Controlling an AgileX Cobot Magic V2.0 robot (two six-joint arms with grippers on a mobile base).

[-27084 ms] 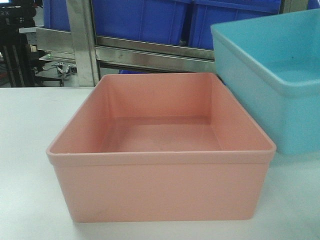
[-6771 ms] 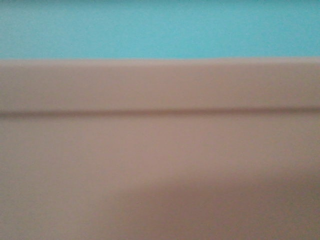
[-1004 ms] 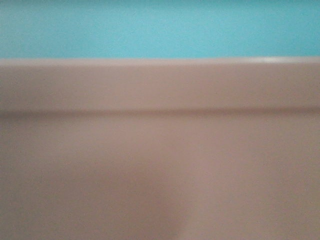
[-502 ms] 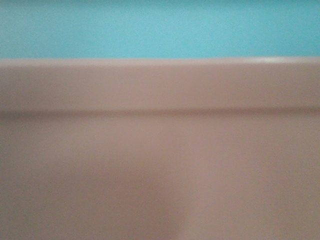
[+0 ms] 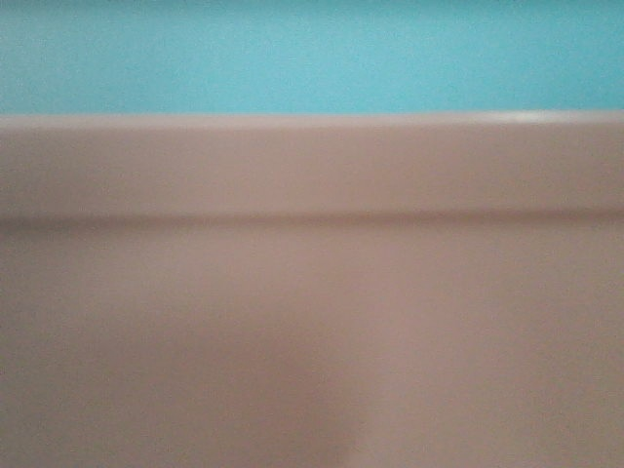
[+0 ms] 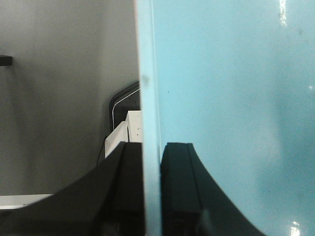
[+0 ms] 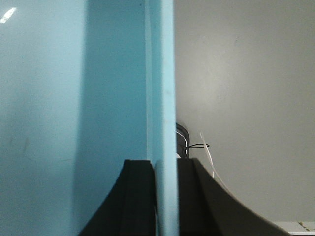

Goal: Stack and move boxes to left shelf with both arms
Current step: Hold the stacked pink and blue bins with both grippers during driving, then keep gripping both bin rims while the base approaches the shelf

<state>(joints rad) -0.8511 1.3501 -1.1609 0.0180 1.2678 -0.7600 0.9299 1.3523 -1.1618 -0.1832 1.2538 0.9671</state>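
Front view blurred and filled edge to edge at very close range: no corners, floors or surroundings to be made out. Wrist views cut off at 6 o'clock, showing only fingertips, not the bodies behind them.

On left gripper (image 6: 150,160), gap narrowed to wall thickness, clamped on a wall of blue bin (image 6: 226,98), black fingers (image 6: 123,196) pressed to either face. Wall seen edge-on, running 12 to 6 o'clock, with the broad blue face toward 3 and grey surface (image 6: 59,98) toward 9.

On right gripper (image 7: 165,169), same narrow pinch on a blue wall, face toward 9 o'clock.

In front view, pink bin (image 5: 312,322) from 6 o'clock to past centre, rim band with a dark line beneath. Blue band at 12 o'clock, just above pink rim; whether seated inside not determinable.
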